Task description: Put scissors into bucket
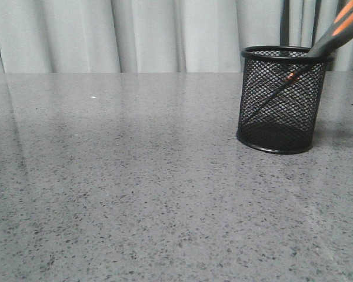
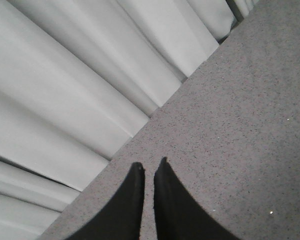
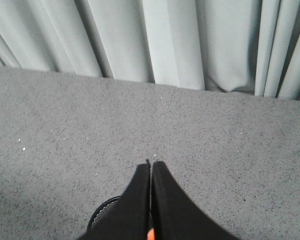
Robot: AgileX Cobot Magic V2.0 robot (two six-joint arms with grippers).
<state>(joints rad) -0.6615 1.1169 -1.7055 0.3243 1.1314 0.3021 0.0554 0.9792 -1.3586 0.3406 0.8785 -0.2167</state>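
Observation:
The black wire-mesh bucket [image 1: 280,103] stands upright on the table at the right. The scissors [image 1: 334,36] lean in it, blades down inside the mesh, the coppery pivot screw just under the rim. Their grey and orange handles stick out up to the right, past the frame's edge. In the right wrist view my right gripper [image 3: 151,163] is shut and empty, with an orange bit of the scissors [image 3: 150,234] beyond its fingers; the bucket's rim [image 3: 103,210] shows just beside them. My left gripper [image 2: 149,165] is shut and empty over bare table. Neither gripper shows in the front view.
The grey speckled table [image 1: 135,176] ends at pale grey curtains [image 1: 165,35] along its far edge. The left gripper is high above the table, well back from that far edge.

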